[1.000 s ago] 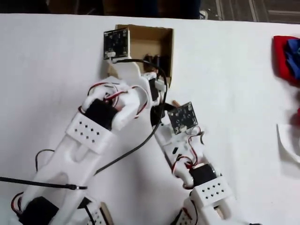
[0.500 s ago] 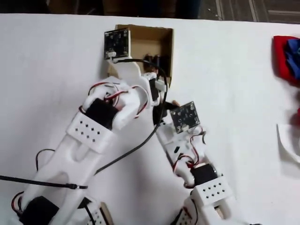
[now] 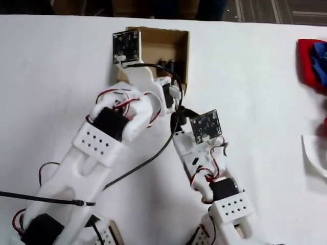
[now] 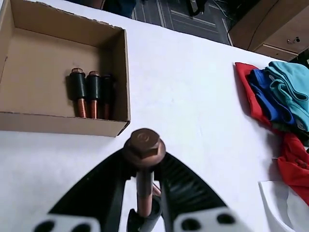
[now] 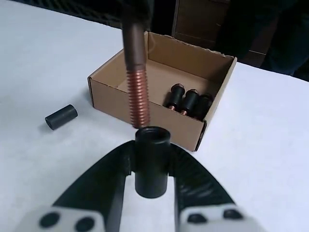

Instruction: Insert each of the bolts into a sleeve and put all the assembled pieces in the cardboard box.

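Note:
My left gripper (image 4: 145, 162) is shut on a copper bolt (image 4: 144, 144), held upright with its hex head up. The bolt's threaded end (image 5: 137, 94) hangs down to the rim of a black sleeve (image 5: 152, 174). My right gripper (image 5: 152, 147) is shut on that sleeve, which stands upright. Whether the tip is inside the mouth I cannot tell. Both grippers meet just in front of the cardboard box (image 3: 163, 37), at the box's near right corner. Three assembled pieces (image 4: 89, 92) lie side by side in the box (image 4: 58, 123). A loose black sleeve (image 5: 61, 116) lies on the table beside the box (image 5: 145, 104).
Red and blue cloths (image 3: 312, 56) lie at the table's right edge, with a white object (image 3: 314, 155) nearer the front. A black cable (image 3: 153, 153) runs from the left arm's wrist across the table between the two arms.
The right arm's wrist has shifted slightly to the right. The left arm has stayed where it was.

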{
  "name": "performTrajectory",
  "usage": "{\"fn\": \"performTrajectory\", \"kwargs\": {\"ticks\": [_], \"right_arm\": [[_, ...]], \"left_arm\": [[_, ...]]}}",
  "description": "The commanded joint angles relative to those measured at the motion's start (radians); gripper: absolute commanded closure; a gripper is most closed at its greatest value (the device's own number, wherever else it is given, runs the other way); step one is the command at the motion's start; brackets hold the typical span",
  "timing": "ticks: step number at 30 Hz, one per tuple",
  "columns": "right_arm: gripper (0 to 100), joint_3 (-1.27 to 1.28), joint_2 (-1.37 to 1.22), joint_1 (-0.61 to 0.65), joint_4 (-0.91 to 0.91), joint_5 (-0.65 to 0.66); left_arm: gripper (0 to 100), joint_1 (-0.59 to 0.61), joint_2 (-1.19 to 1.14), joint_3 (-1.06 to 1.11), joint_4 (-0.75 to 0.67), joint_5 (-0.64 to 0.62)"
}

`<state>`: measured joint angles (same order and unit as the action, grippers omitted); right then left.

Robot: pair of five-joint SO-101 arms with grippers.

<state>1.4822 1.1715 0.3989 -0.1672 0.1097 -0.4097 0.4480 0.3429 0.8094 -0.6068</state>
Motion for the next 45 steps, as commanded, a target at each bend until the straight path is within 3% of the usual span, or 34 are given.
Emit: {"fn": "performTrajectory", "kwargs": {"ticks": [1,19,28,37,42,45], "right_arm": [[97.5,-0.025,0.035,-0.008,0.027,-0.005],[97.5,-0.025,0.035,-0.008,0.027,-0.005],[97.5,-0.025,0.035,-0.010,0.028,-0.005],[97.5,-0.025,0.035,-0.016,0.031,-0.005],[97.5,-0.025,0.035,-0.016,0.031,-0.005],[97.5,-0.026,0.035,-0.016,0.031,-0.005]], "left_arm": [[97,-0.005,-0.002,-0.005,-0.046,0.002],[97,-0.008,-0.101,-0.016,-0.049,0.002],[97,-0.109,-0.061,-0.016,-0.023,0.000],[97,-0.104,-0.080,-0.007,-0.008,0.003],[97,-0.028,-0.115,-0.008,-0.011,0.006],[92,-0.008,-0.147,-0.008,0.012,0.071]]}}
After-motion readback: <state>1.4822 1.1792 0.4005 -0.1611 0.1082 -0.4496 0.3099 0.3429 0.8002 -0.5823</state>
